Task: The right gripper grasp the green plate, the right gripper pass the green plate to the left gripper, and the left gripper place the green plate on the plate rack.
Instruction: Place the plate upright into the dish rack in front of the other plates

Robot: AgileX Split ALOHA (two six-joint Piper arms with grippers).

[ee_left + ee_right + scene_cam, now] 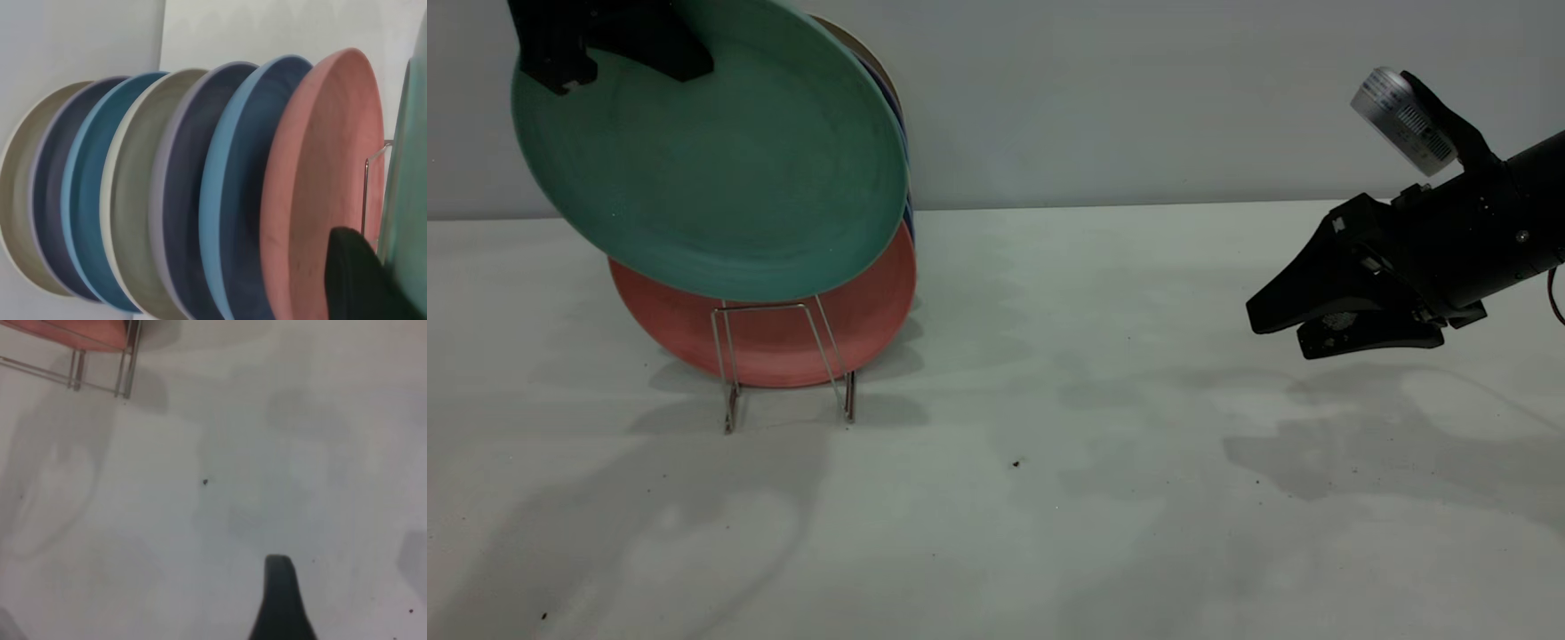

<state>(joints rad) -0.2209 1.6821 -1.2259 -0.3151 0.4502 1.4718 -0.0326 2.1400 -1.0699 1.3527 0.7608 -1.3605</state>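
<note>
The green plate (711,160) hangs tilted at the far left. Its lower rim is just over the top of the plate rack's front wire loop (729,391) and in front of the salmon-pink plate (783,342). My left gripper (605,36) is shut on the green plate's upper rim. In the left wrist view one black finger (353,280) shows between the pink plate (327,167) and the green plate (408,200), with a rack wire (365,193) there too. My right gripper (1280,333) hovers open and empty over the table at the right. Only one of its fingers (280,593) shows in its wrist view.
Behind the pink plate the rack holds several upright plates, dark blue (240,200), beige (133,200) and teal (87,200). A grey wall (1138,89) stands close behind. The rack's foot (127,360) and the pink rim (67,328) show in the right wrist view.
</note>
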